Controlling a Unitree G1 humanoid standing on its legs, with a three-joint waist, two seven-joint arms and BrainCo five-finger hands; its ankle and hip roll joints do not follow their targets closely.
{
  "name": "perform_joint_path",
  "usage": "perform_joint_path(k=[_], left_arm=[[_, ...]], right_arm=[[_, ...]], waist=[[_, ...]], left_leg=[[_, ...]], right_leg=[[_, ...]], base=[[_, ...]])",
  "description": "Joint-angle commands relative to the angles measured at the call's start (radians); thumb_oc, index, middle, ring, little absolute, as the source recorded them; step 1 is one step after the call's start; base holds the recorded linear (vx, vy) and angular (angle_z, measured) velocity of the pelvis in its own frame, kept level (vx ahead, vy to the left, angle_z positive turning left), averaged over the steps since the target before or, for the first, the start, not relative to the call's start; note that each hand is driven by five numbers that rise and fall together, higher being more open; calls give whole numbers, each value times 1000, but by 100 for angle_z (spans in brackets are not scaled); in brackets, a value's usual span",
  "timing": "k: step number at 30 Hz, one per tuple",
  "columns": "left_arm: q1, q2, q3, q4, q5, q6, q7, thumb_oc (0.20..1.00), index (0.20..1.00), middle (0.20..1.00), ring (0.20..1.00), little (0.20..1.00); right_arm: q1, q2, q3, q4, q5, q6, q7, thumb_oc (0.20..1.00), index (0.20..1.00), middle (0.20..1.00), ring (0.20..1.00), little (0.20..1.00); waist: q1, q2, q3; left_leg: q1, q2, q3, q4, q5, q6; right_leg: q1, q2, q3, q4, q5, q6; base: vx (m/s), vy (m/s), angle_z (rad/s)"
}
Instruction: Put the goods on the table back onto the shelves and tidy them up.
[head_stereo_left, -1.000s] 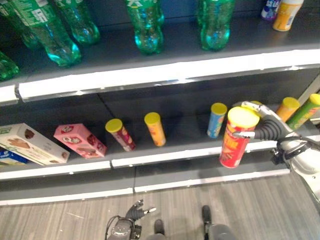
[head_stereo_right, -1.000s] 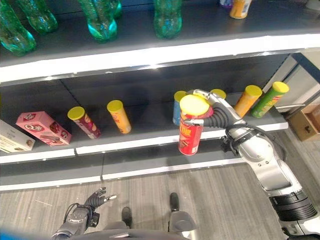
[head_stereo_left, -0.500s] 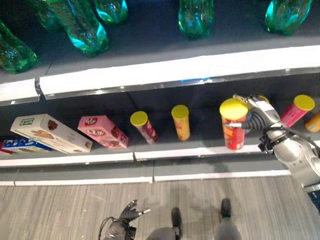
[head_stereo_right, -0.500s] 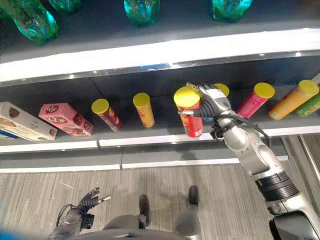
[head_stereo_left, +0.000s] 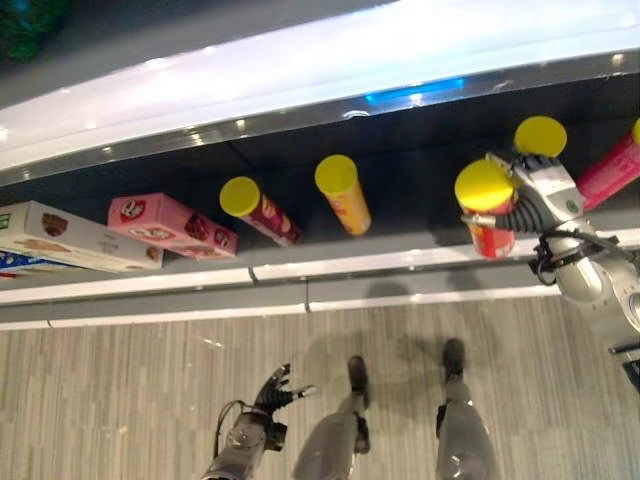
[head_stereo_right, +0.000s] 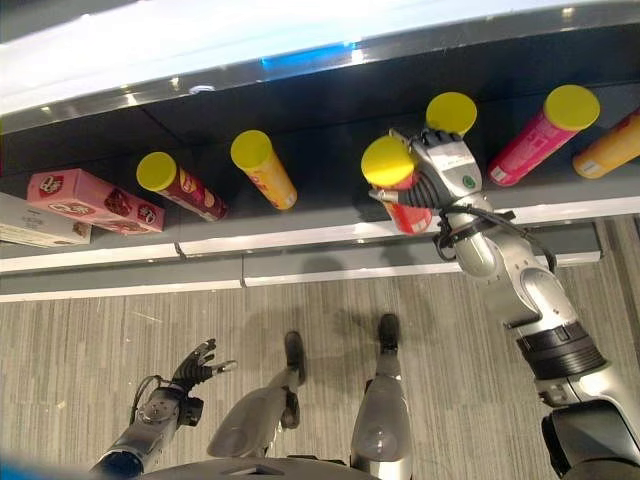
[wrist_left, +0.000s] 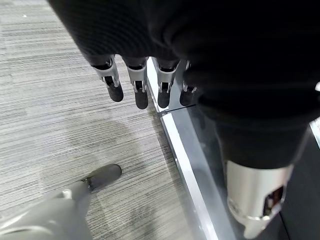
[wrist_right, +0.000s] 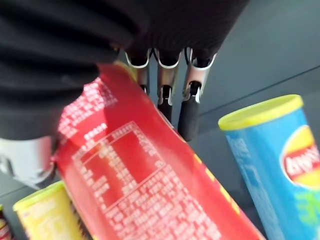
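Left robot hand hangs low over the grey wood-grain floor, fingers loose and straight, nothing in it, idle so it stays clear of the reach.

Right robot hand has its fingers wrapped round the red cardboard tube can with yellow plastic lid, grip near the top, lid up. Probably held that way so the base lands flat on the dark grey shelf; can sits at the shelf's front edge, whether the base touches I can't tell.

Just past that hand: blue tube can with yellow lid; to the right of it, a magenta tube can.

Further toward the left hand's side: orange tube can, dark red tube can, all rigid smooth cylinders; then a pink flat carton.
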Motion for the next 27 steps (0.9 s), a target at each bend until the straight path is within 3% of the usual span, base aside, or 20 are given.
perform_joint_path(k=[1,20,27], left_arm=[[-15,34,-31,38,-20,-24,27,1000,1000,1000,1000,1000],[-24,16,-50,25,-22,-31,61,1000,1000,1000,1000,1000],[-31,14,-79,9,-38,-40,83,1000,1000,1000,1000,1000]], right_arm=[[-127,-27,28,-47,-65,-13,-96,200,200,200,200,200],[-175,57,107,-65,-96,-3,-111,200,200,200,200,200],[-247,117,123,13,-105,38,-190,200,200,200,200,200]], waist=[[29,-34,-52],[48,-22,-34],[72,-2,-16]], left_leg=[[-48,58,-60,4,0,-65],[-82,31,-85,4,1,-54],[-124,19,-106,4,15,-53]], right_leg=[[68,-59,7,37,-123,54],[40,-74,12,37,-109,62],[13,-78,7,39,-103,63]], base=[[0,0,0],[0,0,0],[-8,10,5]])
